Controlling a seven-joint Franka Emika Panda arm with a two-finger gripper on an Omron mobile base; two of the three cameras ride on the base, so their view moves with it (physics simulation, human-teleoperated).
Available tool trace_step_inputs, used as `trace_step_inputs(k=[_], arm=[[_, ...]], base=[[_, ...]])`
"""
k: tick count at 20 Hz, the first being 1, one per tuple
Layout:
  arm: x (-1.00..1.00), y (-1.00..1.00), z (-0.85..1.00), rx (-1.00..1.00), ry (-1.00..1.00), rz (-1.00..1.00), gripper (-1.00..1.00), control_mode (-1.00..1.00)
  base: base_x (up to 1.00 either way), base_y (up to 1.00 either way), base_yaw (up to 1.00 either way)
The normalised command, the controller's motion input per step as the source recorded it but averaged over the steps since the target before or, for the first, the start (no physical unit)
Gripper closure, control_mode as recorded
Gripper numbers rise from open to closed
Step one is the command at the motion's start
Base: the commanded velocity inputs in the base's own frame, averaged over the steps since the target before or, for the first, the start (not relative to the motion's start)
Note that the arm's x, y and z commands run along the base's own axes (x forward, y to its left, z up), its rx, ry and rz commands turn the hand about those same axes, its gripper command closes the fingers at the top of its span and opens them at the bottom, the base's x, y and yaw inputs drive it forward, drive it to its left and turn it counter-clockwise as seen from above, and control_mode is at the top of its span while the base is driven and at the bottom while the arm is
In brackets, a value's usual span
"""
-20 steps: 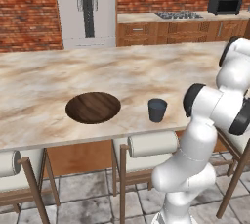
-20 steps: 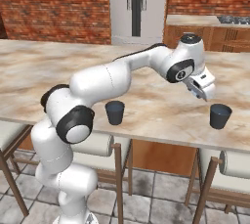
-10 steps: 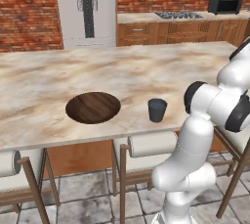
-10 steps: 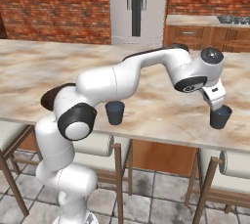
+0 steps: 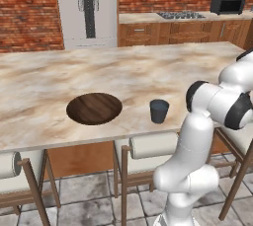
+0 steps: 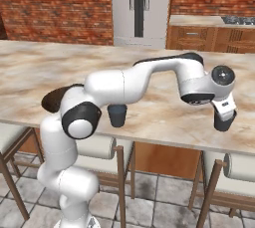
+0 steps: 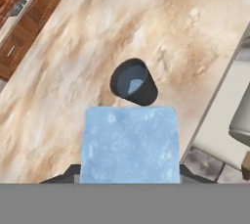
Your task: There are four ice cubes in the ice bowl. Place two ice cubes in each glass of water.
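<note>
A pale blue ice cube [image 7: 129,142] sits between my fingertips, with my gripper [image 7: 129,170] shut on it. Straight below it in the hand view stands a dark grey-blue glass of water [image 7: 132,82] with pale contents. From the right base view, my gripper [image 6: 226,112] hangs just above that glass [image 6: 224,122] near the counter's front edge. The other glass [image 6: 117,115] [image 5: 159,110] stands further left. The dark wooden ice bowl [image 5: 94,108] lies left of it, its inside showing bare wood grain, and my arm partly hides the bowl [image 6: 54,99] in the right base view.
The marble counter [image 5: 123,72] stretches wide behind the glasses. Stools with pale cushions [image 5: 153,143] stand tucked under its front edge. A fridge [image 5: 86,8] and a black microwave [image 5: 227,4] stand against the far brick wall.
My hand has swung right and down with the ice cube, from left of the right glass to directly above it. Bowl and glasses have stayed put.
</note>
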Motion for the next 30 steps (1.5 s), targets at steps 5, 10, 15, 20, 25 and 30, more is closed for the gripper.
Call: trace_step_inputs(k=[5,10,15,20,25,30], arm=[[0.01,-0.34,-0.08,0.08,0.0,0.01,1.0,-1.0],[0.05,-0.06,0.0,0.13,0.0,0.07,1.0,-1.0],[0.1,0.0,-0.01,0.09,0.0,0.12,1.0,-1.0],[0.03,0.0,-0.17,0.04,0.0,0.11,1.0,-1.0],[0.12,0.28,-0.16,0.0,0.01,0.11,1.0,-1.0],[0.25,0.3,-0.14,0.0,0.04,0.09,1.0,-1.0]], base=[[0.0,0.0,0.0],[0.0,0.0,0.0],[0.0,0.0,0.0],[0.0,0.0,0.0],[0.0,0.0,0.0],[0.0,0.0,0.0]])
